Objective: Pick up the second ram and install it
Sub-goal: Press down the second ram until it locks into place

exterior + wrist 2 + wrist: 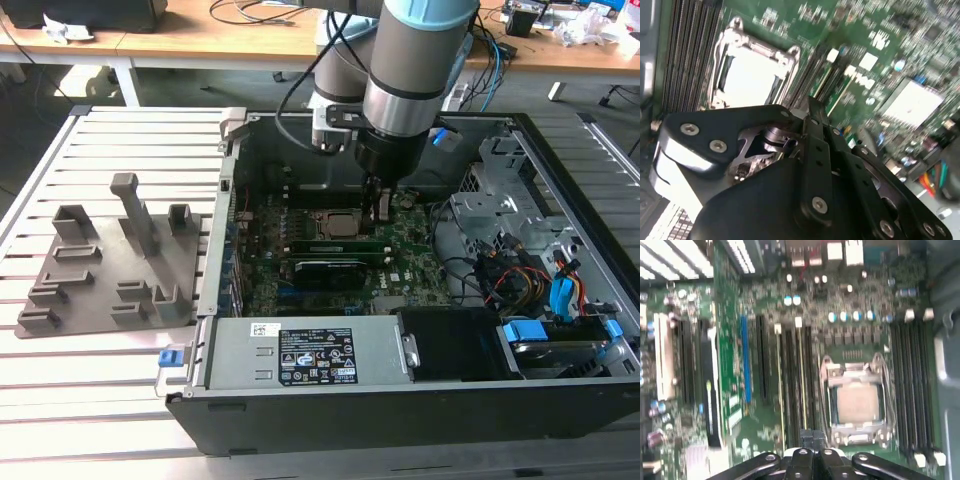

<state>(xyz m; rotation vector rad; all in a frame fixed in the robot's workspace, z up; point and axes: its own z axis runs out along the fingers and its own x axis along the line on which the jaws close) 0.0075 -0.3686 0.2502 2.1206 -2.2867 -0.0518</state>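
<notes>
**Jaws low over the memory slots beside the CPU socket**

The jaws [383, 207] sat inside the open computer case [560, 180], just above the motherboard [400, 275], and in the first wrist view their tips looked pressed together with nothing between them, though blur there leaves this uncertain. In the second wrist view the black linkage of the jaws [812, 107] hung over the slots next to the CPU socket [752, 75]; in the first wrist view the jaws [812, 437] lay at the end of the slot bank just beside the CPU socket [857, 402].

Two thin sticks stood on edge in that bank, side by side. The one nearer the socket appeared to be the second ram [801, 385], seated in its slot with the jaws at one end of it; the other ram stick [778, 390] stood one slot further out. In the exterior view the second ram [335, 241] ran as a dark strip just beside the CPU socket [338, 224].

Outward, the grey fixture tray [110, 270] with upright posts lay on the slatted desk [140, 135] at the exterior view's left, well apart from the case. The power supply [300, 352] filled the near edge of the case.
</notes>
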